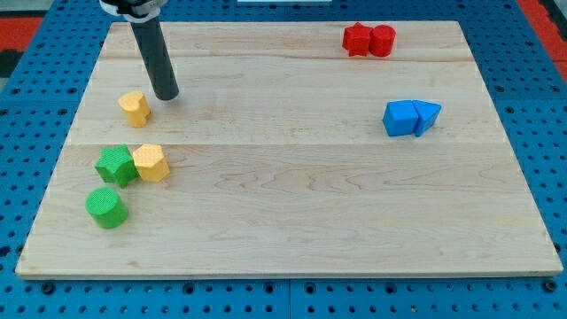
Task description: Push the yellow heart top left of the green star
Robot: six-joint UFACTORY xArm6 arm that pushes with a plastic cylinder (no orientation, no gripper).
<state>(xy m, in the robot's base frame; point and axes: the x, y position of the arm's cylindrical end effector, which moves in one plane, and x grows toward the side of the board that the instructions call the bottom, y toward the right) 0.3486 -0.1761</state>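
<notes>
- No pincer was fitted here, so there was nothing to be wide, narrow or holding; the arm ended in a plain dark rod, and my tip (166, 95) rested on the wooden board (292, 195).
- The yellow heart (135, 108) sat just beside my tip, at about eight o'clock from it, with a sliver of board between them as far as I could tell.
- The green star (116, 166) lay at roughly six o'clock from the heart, touching a yellow hexagon block (151, 162) on its three o'clock side.
- By my reading the heart was already above the star but a shade toward one o'clock of it, so it wanted a short nudge toward nine o'clock.
- To do that well, my tip should meet the heart squarely on its three o'clock face and push slowly, since an off-centre touch would likely spin it.
- I'd keep the push short, because the board's edge was near on that side.
</notes>
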